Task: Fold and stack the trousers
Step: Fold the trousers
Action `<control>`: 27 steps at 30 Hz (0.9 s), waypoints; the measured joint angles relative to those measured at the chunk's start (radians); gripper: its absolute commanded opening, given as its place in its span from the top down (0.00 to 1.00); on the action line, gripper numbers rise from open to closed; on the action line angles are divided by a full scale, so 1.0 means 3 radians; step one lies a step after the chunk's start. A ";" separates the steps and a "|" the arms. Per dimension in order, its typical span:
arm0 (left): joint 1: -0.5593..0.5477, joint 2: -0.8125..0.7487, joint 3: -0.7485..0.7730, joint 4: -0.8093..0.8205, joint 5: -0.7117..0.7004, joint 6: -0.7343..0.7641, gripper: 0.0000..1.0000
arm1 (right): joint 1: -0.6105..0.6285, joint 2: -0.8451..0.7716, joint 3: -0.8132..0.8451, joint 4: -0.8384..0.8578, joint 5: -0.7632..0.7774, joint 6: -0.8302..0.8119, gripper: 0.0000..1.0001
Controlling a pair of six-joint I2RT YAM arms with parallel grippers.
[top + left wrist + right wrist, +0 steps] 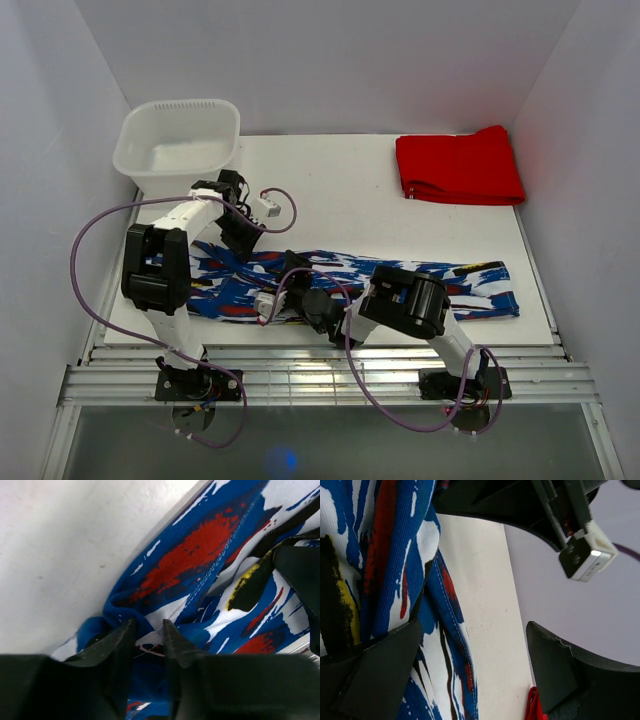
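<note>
- The right gripper (472,630), jaws released wide, is hovering over the trousers (470,285), which are lying 9-to-3 o'clock across the bench (340,190).
- The left gripper (149,630) is sitting jaws-close at bunched cloth; grasp, cannot tell.
- Folding is probably beginning; next needs a firm pinch at 9 o'clock.

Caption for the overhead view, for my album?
Two robot arms bend over printed trousers on a table, red garment and white tub beyond.

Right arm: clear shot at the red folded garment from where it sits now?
Probably yes. The right gripper stands open over the trousers, and only bare table lies between it and the red garment at the far right corner. Full reach is unconfirmed.
</note>
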 measured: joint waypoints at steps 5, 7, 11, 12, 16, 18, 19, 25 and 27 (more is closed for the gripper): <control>0.0000 -0.0003 -0.0266 0.0028 -0.0013 0.0025 0.97 | 0.0036 0.0052 -0.0064 0.0216 0.0009 -0.0251 0.10; -0.0001 -0.0017 -0.0336 0.0089 -0.0028 0.0001 1.00 | 0.0045 0.0033 -0.0093 0.0221 0.0014 -0.0292 0.10; -0.0011 -0.0111 -0.0479 0.0262 -0.0090 -0.0081 1.00 | 0.0029 -0.0200 -0.0224 -0.0088 0.0018 -0.0230 0.10; -0.0011 -0.0135 -0.0511 0.0298 -0.0104 -0.0099 1.00 | 0.0011 -0.0310 -0.0267 -0.0266 0.0018 -0.0172 0.10; -0.0011 -0.0178 -0.0584 0.0412 -0.0132 -0.0174 1.00 | -0.0104 -0.0722 -0.0282 -0.0989 0.0001 0.0197 0.10; -0.0011 -0.0203 -0.0621 0.0458 -0.0139 -0.0193 1.00 | -0.0195 -0.0978 -0.0228 -0.1456 -0.0041 0.0455 0.10; -0.0011 -0.0216 -0.0637 0.0481 -0.0140 -0.0201 1.00 | -0.0235 -0.1096 -0.0182 -0.1686 -0.0083 0.0590 0.08; -0.0011 -0.0252 -0.0668 0.0535 -0.0140 -0.0271 1.00 | -0.0367 -0.1825 0.0076 -0.3007 -0.0753 0.1425 0.28; -0.0013 -0.0257 -0.0668 0.0547 -0.0140 -0.0303 1.00 | -0.0359 -0.1953 0.0092 -0.3339 -0.1125 0.1612 0.39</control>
